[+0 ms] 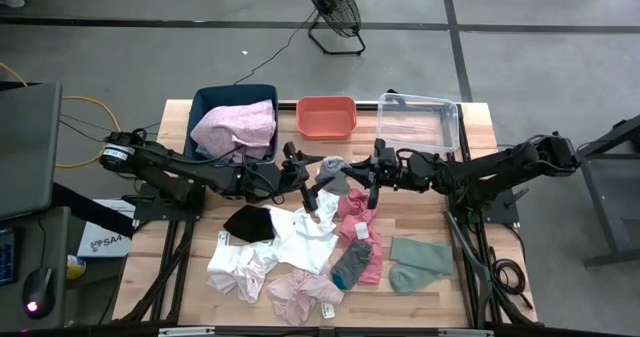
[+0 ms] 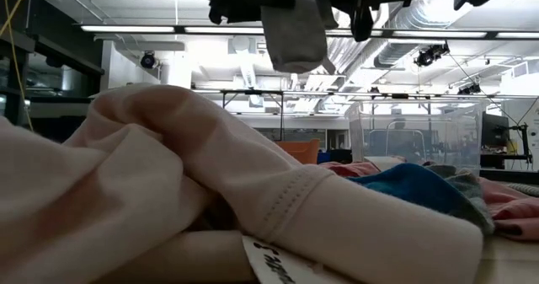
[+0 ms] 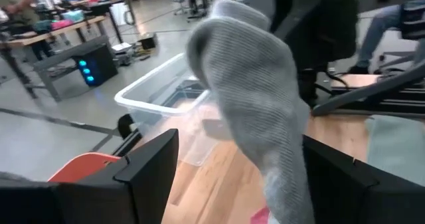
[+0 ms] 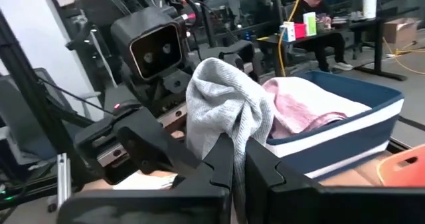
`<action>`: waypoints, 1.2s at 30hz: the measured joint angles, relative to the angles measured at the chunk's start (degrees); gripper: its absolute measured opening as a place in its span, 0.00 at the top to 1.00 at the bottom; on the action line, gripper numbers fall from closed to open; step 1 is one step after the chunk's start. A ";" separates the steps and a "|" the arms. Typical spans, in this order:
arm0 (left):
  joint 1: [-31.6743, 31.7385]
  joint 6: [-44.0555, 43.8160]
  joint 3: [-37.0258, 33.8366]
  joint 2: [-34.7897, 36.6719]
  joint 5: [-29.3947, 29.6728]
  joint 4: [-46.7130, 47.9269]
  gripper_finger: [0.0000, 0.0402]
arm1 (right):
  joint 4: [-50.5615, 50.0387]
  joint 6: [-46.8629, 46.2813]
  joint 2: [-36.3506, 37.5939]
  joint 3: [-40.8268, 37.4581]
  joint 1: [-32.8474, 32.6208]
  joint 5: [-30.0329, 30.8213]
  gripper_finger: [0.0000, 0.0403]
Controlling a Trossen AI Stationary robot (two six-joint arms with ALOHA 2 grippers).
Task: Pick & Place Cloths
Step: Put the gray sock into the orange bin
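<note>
My right gripper [image 4: 239,161] is clamped on a grey sock [image 4: 222,108], holding it in the air above the middle of the table [image 1: 480,227], in front of the orange bin [image 1: 326,117]. My left gripper [image 1: 308,189] stands beside it with fingers [image 3: 143,167] apart; the sock hangs between them. In the low view a pink cloth [image 2: 152,174] hides most of the table.

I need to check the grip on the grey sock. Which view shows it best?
Right wrist view: the right tool is shut on the grey sock. Left wrist shows it hanging; low, its dangling end; high, a small patch.
</note>
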State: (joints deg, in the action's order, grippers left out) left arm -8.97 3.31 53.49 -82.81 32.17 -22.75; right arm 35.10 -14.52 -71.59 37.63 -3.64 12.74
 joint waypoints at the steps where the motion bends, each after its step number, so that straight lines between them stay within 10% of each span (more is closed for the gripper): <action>1: 0.00 0.00 -0.02 0.00 -0.44 -0.08 0.32 | 0.28 0.00 0.00 0.00 0.12 -0.45 0.99; 16: 0.00 -1.25 0.00 0.00 -4.71 -4.55 0.35 | 0.29 1.31 0.00 0.00 0.44 -2.62 0.99; 30: -0.02 -2.29 0.00 0.00 -4.82 -5.09 0.94 | -0.41 2.36 0.00 0.00 0.44 -2.38 0.99; 36: -0.02 -2.25 0.00 0.00 -4.82 -4.63 0.97 | -1.72 4.34 0.00 0.00 0.42 -2.39 0.96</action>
State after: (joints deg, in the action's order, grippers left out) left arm -8.99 1.07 53.49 -82.81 27.35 -27.37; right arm 33.39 -10.18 -71.59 37.63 -3.22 10.35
